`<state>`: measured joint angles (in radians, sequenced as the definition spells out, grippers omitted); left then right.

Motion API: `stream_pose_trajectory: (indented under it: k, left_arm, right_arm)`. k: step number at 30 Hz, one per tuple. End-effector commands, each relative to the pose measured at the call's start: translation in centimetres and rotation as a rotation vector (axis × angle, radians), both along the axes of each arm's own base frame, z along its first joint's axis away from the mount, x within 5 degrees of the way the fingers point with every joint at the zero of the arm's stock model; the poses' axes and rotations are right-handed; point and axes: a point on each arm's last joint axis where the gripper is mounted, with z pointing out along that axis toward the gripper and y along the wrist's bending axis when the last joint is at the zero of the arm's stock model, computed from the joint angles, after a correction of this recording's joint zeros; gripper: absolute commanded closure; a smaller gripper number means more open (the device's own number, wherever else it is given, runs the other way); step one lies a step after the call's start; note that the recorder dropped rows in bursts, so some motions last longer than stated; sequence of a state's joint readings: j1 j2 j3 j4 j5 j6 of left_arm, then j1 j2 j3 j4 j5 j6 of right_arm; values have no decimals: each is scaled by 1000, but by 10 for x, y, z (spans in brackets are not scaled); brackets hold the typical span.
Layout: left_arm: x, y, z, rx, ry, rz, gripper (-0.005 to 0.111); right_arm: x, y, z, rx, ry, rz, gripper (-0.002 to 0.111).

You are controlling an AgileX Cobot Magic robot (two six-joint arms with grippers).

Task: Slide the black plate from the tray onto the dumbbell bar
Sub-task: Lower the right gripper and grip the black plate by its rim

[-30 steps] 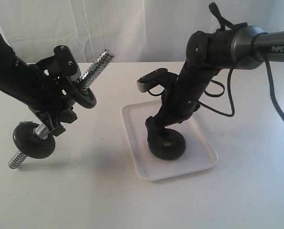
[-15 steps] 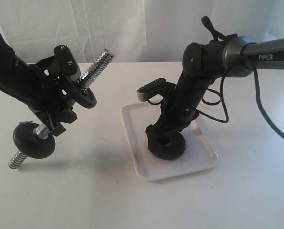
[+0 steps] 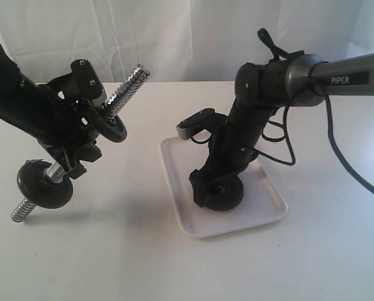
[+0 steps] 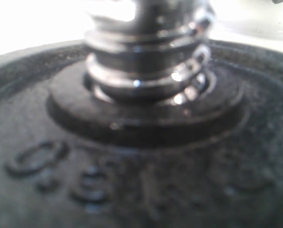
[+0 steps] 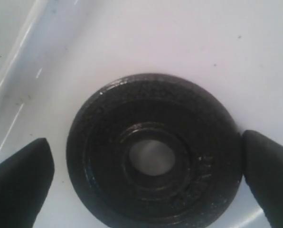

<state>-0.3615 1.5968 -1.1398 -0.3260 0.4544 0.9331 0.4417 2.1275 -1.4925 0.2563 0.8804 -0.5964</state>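
Note:
The black plate (image 3: 229, 198) lies flat on the white tray (image 3: 265, 210). In the right wrist view the plate (image 5: 103, 142) shows its centre hole. My right gripper (image 3: 213, 188) stands over it, open (image 5: 145, 159). One finger (image 5: 23, 185) is a little off the rim and the other (image 5: 269, 175) is right at the rim. My left gripper (image 3: 71, 160) holds the chrome dumbbell bar (image 3: 127, 84) tilted in the air, one threaded end up. A black disc (image 3: 112, 128) sits on the bar just above this gripper. The left wrist view shows only that disc (image 4: 141, 180) and the thread (image 4: 146, 52).
A thicker rounded black disc (image 3: 46, 188) sits on the bar's lower end, above the white table (image 3: 143, 251). The right arm's cable (image 3: 287, 147) hangs over the tray's far side. A white cloth backdrop (image 3: 187, 37) closes the back.
My right arm has swung a little left and lower, bringing its gripper down around the plate, which now shows less. The left arm and bar have not moved.

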Motion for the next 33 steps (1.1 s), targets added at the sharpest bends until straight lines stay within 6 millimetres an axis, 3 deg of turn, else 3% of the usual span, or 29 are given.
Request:
stream_pose_trajectory:
  k: [1,9,33]
  left_arm:
    - [1,0,40,-103,-163,53,107]
    - [1,0,40,-103,-161,52,107]
    - [1,0,40,-102,-163,50,107]
  right_arm:
    - [-2,2,-12,-20,32,15,3]
    - [-2,0,-27,-58,66,30,3]
    - [-7,-10,-28,-171,125,-30,3]
